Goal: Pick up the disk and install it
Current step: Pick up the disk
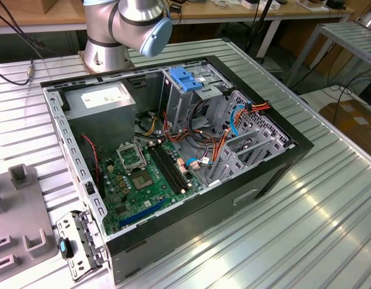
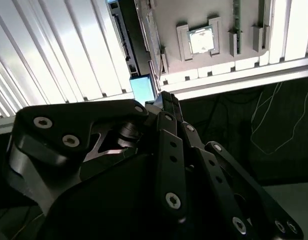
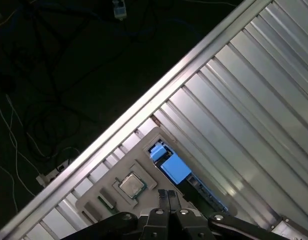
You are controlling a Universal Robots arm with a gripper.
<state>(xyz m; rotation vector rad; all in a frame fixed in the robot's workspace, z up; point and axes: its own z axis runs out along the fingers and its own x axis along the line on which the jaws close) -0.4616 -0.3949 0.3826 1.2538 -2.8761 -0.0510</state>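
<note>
The disk (image 3: 171,167) lies in a slot of a grey fixture tray (image 3: 144,145), its bright blue end tab up and its dark body running off along the slot. In the second wrist view the disk's blue end (image 2: 143,87) sits just beyond my fingertips. My gripper (image 3: 167,194) hangs well above the tray, close to the disk's blue end, shut with nothing between its fingers. Its black linkage and closed tips (image 2: 166,97) point towards the tray (image 2: 204,15). An open computer case (image 1: 173,150) lies on the ribbed metal table.
A processor chip (image 3: 131,185) sits in a pocket of the tray beside the disk. The table edge (image 3: 159,97) runs close by, with dark floor and cables beyond. Inside the case, a pale-blue latch plate (image 1: 187,78) tops the drive cage amid orange and blue cables.
</note>
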